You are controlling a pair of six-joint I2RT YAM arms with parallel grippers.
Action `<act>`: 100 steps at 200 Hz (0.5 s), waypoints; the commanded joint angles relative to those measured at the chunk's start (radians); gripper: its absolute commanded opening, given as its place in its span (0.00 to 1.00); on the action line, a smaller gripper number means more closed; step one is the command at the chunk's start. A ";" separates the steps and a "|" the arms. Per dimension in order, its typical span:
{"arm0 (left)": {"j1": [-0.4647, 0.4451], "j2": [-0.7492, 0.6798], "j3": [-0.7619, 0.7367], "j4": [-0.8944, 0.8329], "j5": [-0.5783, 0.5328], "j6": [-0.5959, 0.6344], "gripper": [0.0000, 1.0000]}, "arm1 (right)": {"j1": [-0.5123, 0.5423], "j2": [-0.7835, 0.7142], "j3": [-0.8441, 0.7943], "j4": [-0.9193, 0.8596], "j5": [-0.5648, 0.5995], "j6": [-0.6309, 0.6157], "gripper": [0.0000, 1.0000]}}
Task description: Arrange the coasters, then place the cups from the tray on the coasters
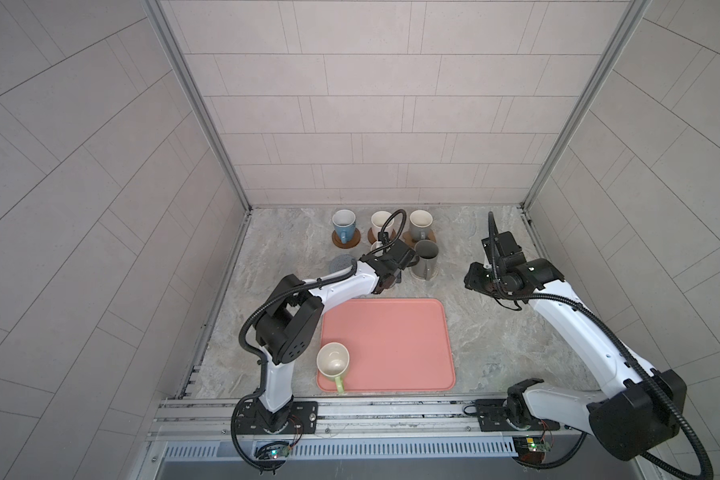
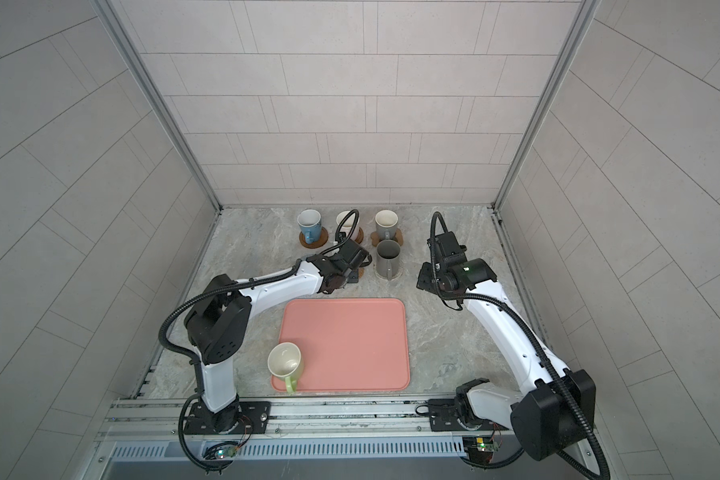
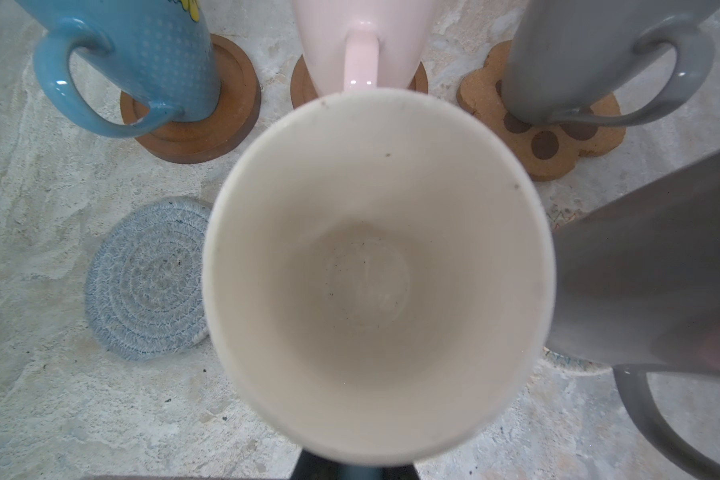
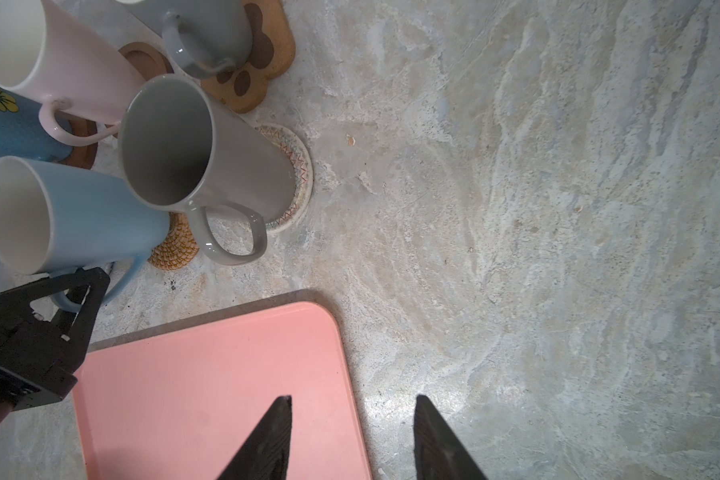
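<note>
Marbled grey counter (image 1: 495,332) inside pale tiled walls (image 1: 350,104) carries the whole job. The left pincer (image 4: 71,297) is pressed together on the handle of the light blue mug (image 4: 92,216). That mug stands upright just beyond its tips, base over the golden rattan coaster (image 4: 175,249). Whether the base rests on the coaster or hangs a little above it cannot be told.

On the side of that pincer toward the right arm, very near, the tall dark grey mug (image 4: 208,158) stands on the beige woven coaster (image 4: 298,174). On the opposite side lies the grey-blue coaster (image 3: 146,278), bare. Farther beyond the tips, the blue mug (image 3: 154,54), the pink mug (image 3: 329,37) and the grey mug (image 3: 578,54) each stand on a coaster. Behind the pincer, the pink tray (image 1: 391,345) holds 1 cup, the yellow-green mug (image 1: 333,363).

The right pincer (image 4: 352,401) hangs spread, holding nothing, near the tray's far corner.

The step in hand looks like setting the light blue mug down. Done well, it goes straight down, upright, base centred so an even ring of rattan shows. The tips should part only once the weight is on the coaster. The pincer should then back out along the handle's line, so it neither twists the mug nor bumps the tall grey neighbour. The light coaster may slide.
</note>
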 commanded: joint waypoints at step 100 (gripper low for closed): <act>0.006 0.035 0.046 0.021 -0.020 -0.002 0.05 | -0.002 -0.018 -0.024 -0.018 0.011 0.005 0.50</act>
